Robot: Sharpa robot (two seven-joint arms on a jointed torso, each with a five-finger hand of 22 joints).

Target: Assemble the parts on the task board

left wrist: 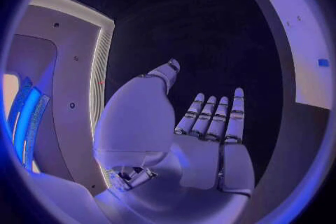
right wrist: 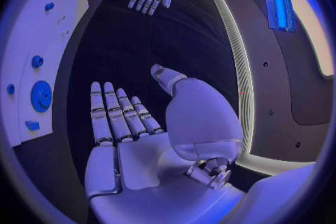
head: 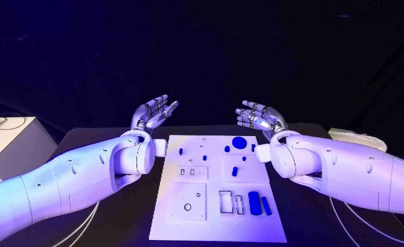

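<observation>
The white task board (head: 217,223) lies in the middle of the black table. Small blue parts rest on it: a round disc (head: 240,142) near its far edge, a short peg (head: 234,171) mid-board, and long bars (head: 255,202) near the front right. My left hand (head: 154,112) is raised beyond the board's far left corner, fingers spread, holding nothing. My right hand (head: 259,117) hovers beyond the far right corner, also spread and empty. The left wrist view has my left hand (left wrist: 210,140) flat with the board (left wrist: 308,67) beside it. The right wrist view has my right hand (right wrist: 133,134), the board (right wrist: 28,39) and the disc (right wrist: 41,96).
A white box (head: 17,142) stands at the table's left edge. A pale object (head: 358,138) lies at the right edge. Cables (head: 80,229) run along the table on both sides of the board.
</observation>
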